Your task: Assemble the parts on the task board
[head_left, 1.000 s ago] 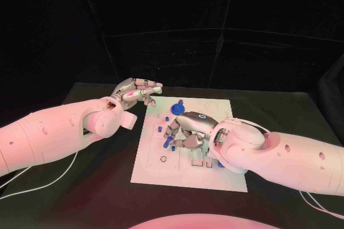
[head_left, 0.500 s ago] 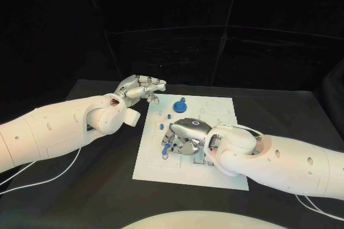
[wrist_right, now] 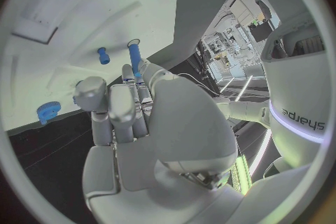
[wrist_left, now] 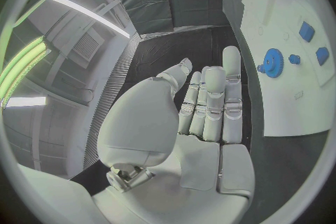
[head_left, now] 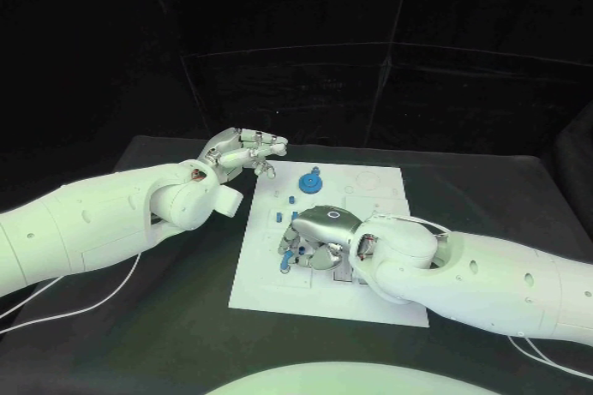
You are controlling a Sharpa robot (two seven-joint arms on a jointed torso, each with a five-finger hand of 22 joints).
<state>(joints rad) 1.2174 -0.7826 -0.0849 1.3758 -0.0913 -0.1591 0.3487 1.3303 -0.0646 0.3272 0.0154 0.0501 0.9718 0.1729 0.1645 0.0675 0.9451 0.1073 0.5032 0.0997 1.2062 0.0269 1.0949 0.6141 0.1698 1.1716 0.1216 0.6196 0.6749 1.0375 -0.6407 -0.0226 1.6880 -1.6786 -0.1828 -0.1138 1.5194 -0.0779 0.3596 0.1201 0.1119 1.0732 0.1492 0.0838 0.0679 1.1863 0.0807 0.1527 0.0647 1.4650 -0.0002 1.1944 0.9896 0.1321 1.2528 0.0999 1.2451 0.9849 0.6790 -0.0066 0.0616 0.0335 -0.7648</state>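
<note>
The white task board (head_left: 371,301) lies in the middle of the black table. My right hand (head_left: 319,236) hovers low over its left middle, fingers curled down, pinching a long blue peg (head_left: 287,260) at their tips; the peg (wrist_right: 134,57) stands against the board in the right wrist view. A blue gear (head_left: 310,185) sits near the board's far edge, with small blue pieces (head_left: 291,203) just nearer. My left hand (head_left: 242,150) hangs off the board's far left corner and holds nothing, its fingers (wrist_left: 213,103) side by side. The gear (wrist_left: 272,61) lies beyond them.
A short blue peg (wrist_right: 103,55) stands in the board beside the long one. Two small blue blocks (wrist_left: 307,31) lie nearer than the gear. A white cable (head_left: 74,305) trails over the table at the near left. Black cloth (head_left: 494,189) surrounds the board.
My right hand has shifted a little toward the board's near left side, carrying the long blue peg with it. The left hand has stayed nearly still.
</note>
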